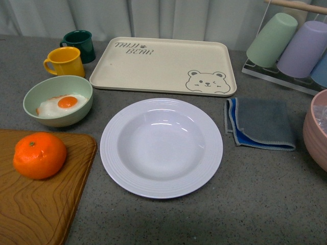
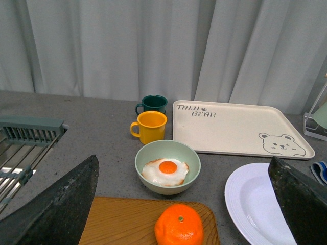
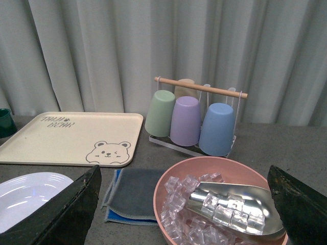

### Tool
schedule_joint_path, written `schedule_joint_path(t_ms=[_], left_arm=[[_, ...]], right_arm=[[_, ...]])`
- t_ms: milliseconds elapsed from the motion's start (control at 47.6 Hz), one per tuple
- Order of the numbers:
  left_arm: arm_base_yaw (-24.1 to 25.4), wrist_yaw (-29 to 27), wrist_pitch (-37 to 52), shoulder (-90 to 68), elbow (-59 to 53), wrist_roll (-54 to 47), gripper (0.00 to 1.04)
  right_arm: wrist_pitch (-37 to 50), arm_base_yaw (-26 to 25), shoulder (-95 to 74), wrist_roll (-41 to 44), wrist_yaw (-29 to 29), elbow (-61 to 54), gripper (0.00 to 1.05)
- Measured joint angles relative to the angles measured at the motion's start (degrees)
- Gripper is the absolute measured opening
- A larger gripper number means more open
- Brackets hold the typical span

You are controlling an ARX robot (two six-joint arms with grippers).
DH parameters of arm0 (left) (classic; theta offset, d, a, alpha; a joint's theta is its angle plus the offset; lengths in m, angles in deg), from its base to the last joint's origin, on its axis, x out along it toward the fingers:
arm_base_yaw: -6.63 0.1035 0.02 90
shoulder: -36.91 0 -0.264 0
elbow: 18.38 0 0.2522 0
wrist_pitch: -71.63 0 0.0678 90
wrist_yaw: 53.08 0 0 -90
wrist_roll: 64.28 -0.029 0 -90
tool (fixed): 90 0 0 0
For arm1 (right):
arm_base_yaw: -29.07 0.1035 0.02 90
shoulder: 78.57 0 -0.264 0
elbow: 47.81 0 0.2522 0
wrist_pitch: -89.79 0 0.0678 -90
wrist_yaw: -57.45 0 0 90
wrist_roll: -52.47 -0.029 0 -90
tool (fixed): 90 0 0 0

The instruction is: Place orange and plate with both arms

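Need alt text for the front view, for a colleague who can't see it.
A white plate sits empty mid-counter, with the orange on a wooden board to its left. Behind them are a green bowl holding a fried egg and a bear tray.

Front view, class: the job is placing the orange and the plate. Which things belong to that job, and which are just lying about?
Belong to the job: orange, plate.

Just lying about: bear tray, green bowl, fried egg, yellow mug, dark green mug, grey cloth, wooden board, upturned cups, pink bowl.
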Motion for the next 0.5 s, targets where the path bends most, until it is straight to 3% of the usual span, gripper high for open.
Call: schedule_joint_path(t_ms=[84,126,210,504], left_arm=[[0.0,-0.3,0.0,0.0,0.0,0.0,0.98],[-1.1,-5.3,-3.4,-1.9,1.0,0.5,0.98],[-0.9,-8.2,-5.2,-8.1,2.2,1.3,0.98],[-0.8,-7.2,8.7,-35.4,8.3,4.0,0.98]], right_arm=[[0.0,0.0,0.0,0.0,0.0,0.0,0.95],[0.0,0.0,0.0,0.0,0.0,0.0,0.95],[0.0,0.0,0.0,0.0,0.0,0.0,0.95],[0.0,0.0,0.0,0.0,0.0,0.0,0.95]])
